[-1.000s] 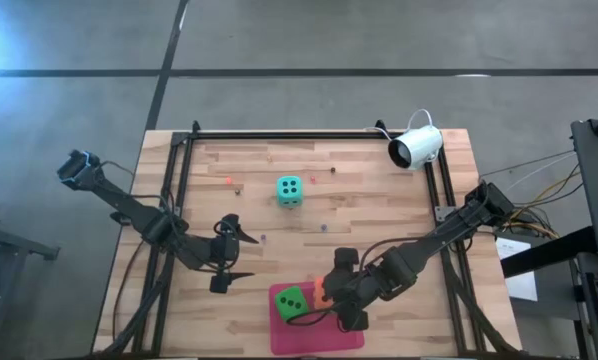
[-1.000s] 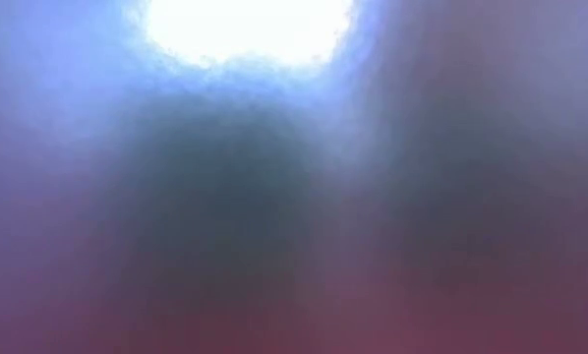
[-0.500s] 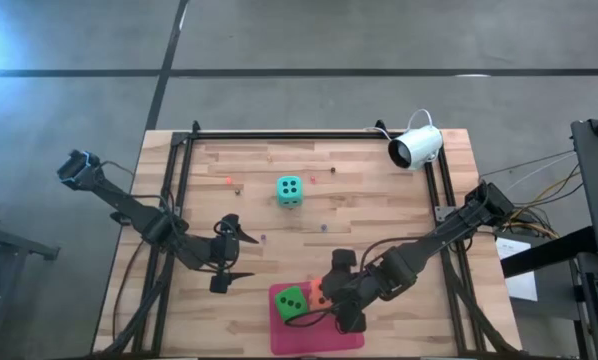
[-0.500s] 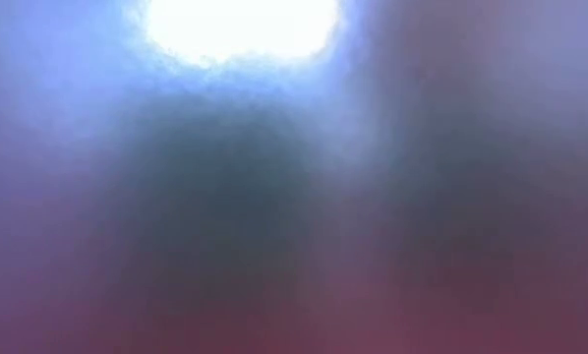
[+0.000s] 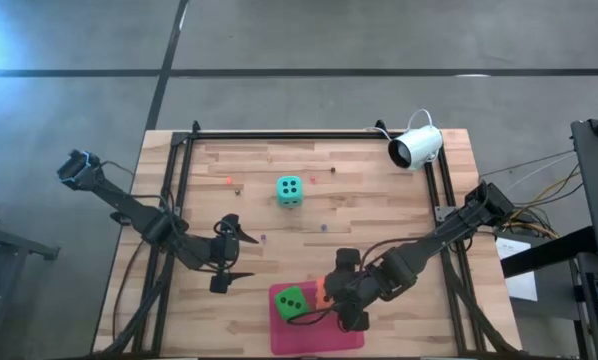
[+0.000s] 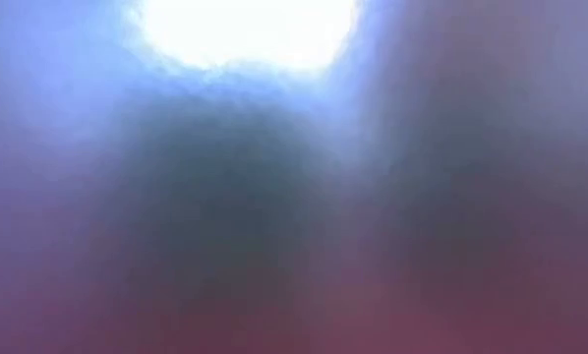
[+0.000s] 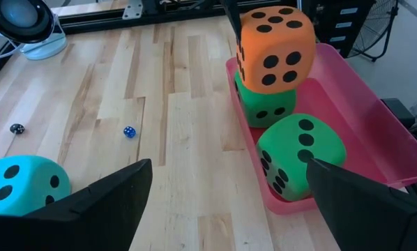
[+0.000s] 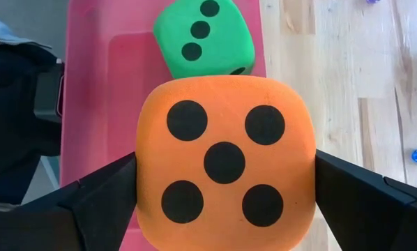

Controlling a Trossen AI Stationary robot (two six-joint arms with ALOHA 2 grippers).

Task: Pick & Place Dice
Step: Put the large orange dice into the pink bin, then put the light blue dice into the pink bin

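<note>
Four large dice: two green, one teal, one orange. The right gripper (image 5: 331,300) reaches low over the pink tray (image 7: 376,132), its fingers pinching the orange die (image 8: 224,162), five pips up, atop one green die (image 7: 264,108). The second green die (image 7: 300,157) sits beside it. The left gripper (image 5: 235,256) hovers spread, empty, with the teal die (image 5: 290,190) well apart.

4 large dice (image 7: 275,49) (2 green, 1 teal, 1 orange); 1 tray (image 7: 376,111).
</note>
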